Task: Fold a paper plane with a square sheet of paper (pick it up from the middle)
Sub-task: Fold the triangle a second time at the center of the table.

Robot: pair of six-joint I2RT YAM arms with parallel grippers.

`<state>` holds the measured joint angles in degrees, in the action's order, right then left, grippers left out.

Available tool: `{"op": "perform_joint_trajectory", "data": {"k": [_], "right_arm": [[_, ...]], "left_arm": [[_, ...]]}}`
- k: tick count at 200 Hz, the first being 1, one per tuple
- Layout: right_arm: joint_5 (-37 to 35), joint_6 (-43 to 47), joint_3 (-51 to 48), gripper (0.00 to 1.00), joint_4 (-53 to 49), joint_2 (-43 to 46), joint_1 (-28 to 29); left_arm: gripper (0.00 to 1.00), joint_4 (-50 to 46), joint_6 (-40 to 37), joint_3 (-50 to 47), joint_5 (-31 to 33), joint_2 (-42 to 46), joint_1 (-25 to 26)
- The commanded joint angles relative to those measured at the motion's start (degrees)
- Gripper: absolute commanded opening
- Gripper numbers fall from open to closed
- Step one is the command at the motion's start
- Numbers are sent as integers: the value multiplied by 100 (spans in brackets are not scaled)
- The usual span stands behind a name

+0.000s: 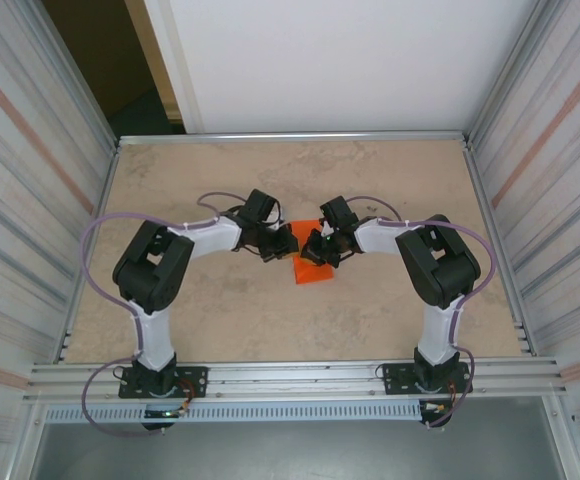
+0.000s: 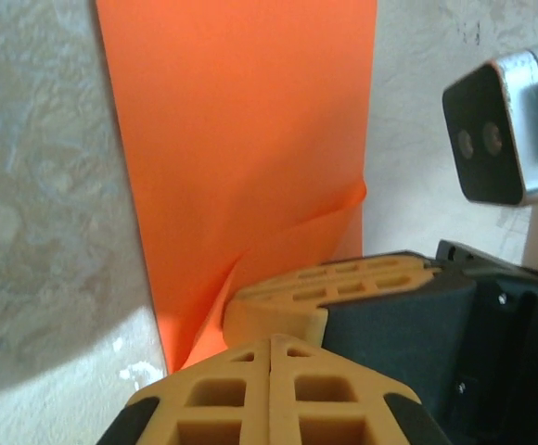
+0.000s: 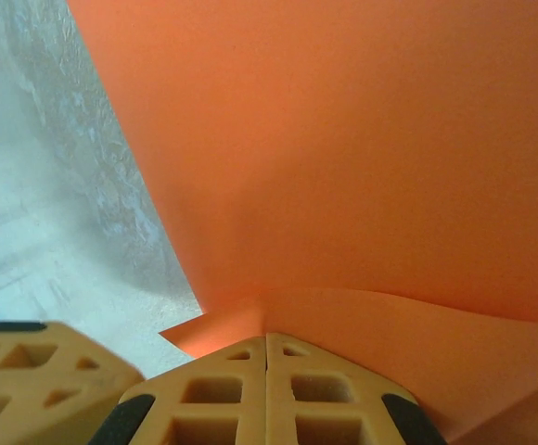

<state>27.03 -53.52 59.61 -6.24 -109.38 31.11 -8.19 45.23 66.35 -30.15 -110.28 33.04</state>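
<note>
Beige marbled surface. Orange sheet lay at centre, one edge lifted. That edge clamped in right claw; left claw closed alongside, grip unclear. No finished shape yet; folding judged already under way.

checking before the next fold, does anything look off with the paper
The orange paper is not lying flat: next to the left gripper it buckles up in a slanted wrinkle, and at the right gripper its edge curls up off the table. Both grippers are shut on it. No tear shows.
</note>
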Motion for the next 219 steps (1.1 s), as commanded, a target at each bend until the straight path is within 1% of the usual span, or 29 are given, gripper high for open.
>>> {"op": "perform_joint_trajectory", "data": {"k": [1,35,103,146,160,181,219], "right_arm": [[-150,58,-91,0,-360,-179,35],[-140,45,-127,0,-325,-152,35],[-72,61,-136,0,-275,-111,33],[171,142,-30,0,-188,420,-8],[49,268,5,0,-359,649,-18],[-370,516,24,0,-728,743,-34],[-353,531,15,0,-704,489,-97]], "left_arm": [[0,-432,-299,237,346,-183,45],[0,-434,-355,311,303,-352,48],[0,-675,-461,299,557,-519,53],[0,-1121,-572,282,825,-626,55],[0,-1130,-582,250,838,-627,64],[0,-1127,-603,252,827,-635,59],[0,-1091,-593,294,775,-653,72]]}}
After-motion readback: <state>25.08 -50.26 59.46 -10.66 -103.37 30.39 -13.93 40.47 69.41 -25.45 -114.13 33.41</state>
